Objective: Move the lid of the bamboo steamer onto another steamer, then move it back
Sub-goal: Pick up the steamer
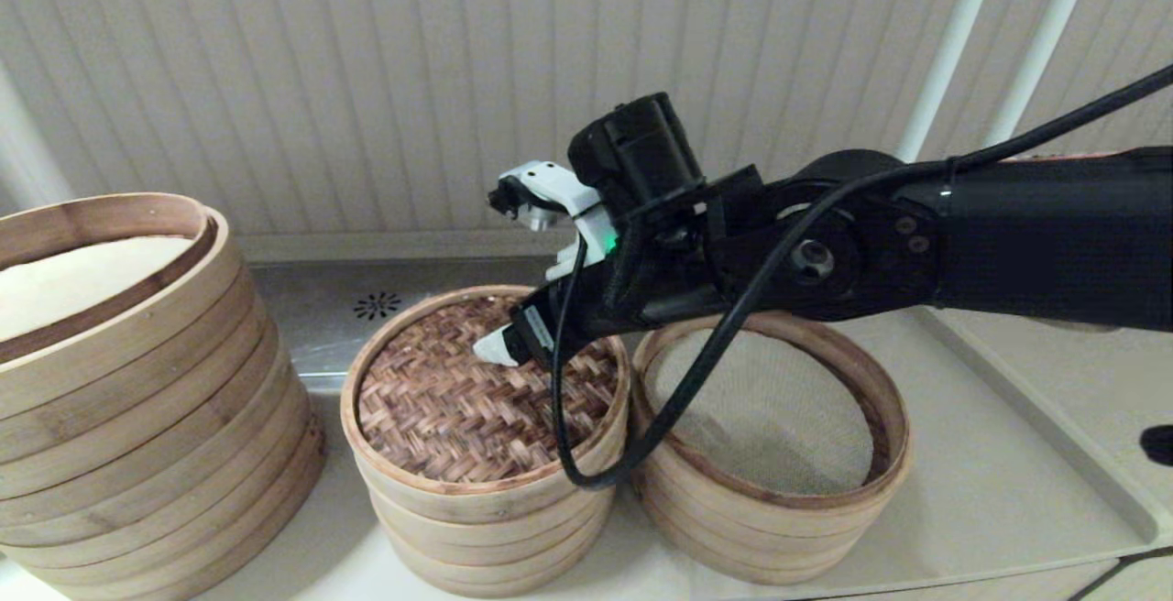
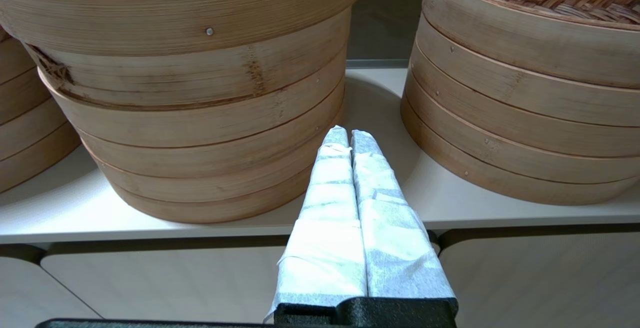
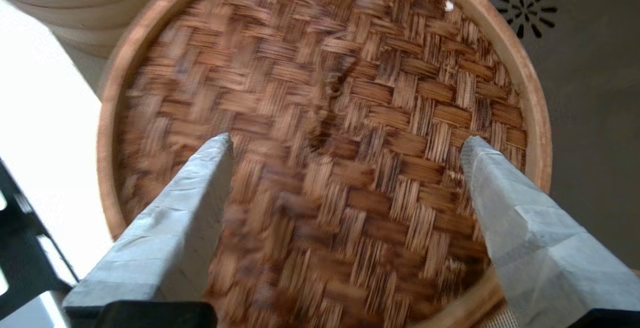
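Observation:
The bamboo steamer lid (image 1: 449, 404), dark herringbone weave with a pale rim, lies on the smallest steamer (image 1: 486, 528), the middle one of three. My right gripper (image 1: 509, 344) hangs open just above the lid's middle, and holds nothing. From the right wrist, the weave of the lid (image 3: 350, 93) fills the space between the two wrapped fingers of that gripper (image 3: 347, 140). My left gripper (image 2: 342, 130) is shut and empty, low by the counter's front edge, pointing between the large steamer (image 2: 200, 118) and the lidded steamer (image 2: 525, 118).
A much larger, taller steamer (image 1: 137, 399) stands at the left. A cloth-lined steamer (image 1: 884, 454) touches the middle one on the right. A drain (image 1: 377, 305) lies behind them, before the panelled wall. The right arm's cable (image 1: 641, 436) dangles between the two steamers.

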Tool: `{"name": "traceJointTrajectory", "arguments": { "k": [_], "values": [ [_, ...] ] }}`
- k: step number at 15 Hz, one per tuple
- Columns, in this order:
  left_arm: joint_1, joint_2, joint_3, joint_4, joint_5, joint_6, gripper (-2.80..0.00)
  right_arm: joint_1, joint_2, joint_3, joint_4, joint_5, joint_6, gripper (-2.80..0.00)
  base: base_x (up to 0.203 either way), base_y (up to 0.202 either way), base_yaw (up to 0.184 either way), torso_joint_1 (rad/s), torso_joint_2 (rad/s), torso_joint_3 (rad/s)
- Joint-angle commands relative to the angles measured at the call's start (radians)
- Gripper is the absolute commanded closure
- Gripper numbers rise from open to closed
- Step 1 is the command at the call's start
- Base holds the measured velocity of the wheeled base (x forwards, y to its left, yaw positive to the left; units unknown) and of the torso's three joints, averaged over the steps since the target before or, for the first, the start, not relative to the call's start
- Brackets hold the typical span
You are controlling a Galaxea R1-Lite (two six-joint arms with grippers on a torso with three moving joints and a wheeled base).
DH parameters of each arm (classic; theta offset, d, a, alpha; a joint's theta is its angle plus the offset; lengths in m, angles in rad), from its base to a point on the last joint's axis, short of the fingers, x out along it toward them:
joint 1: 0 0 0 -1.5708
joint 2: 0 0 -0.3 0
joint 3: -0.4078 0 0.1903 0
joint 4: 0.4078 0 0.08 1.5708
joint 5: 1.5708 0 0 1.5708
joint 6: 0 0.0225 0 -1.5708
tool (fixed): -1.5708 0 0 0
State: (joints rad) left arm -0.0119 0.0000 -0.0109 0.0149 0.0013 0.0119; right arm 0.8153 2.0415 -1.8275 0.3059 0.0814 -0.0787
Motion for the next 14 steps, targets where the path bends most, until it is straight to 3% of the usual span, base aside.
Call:
{"name": "traceJointTrajectory", "arguments": {
  "k": [1,14],
  "values": [
    [0.000,0.002,0.000,0.000,0.000,0.000,0.00,0.001,0.045,-0.023,0.001,-0.011,0.000,-2.80,0.000,0.000,0.000,0.000,0.00,0.000],
    [0.000,0.002,0.000,0.000,0.000,0.000,0.00,0.011,0.163,-0.118,-0.011,-0.037,0.000,-2.80,0.000,0.000,0.000,0.000,0.00,0.000]
  ]
}}
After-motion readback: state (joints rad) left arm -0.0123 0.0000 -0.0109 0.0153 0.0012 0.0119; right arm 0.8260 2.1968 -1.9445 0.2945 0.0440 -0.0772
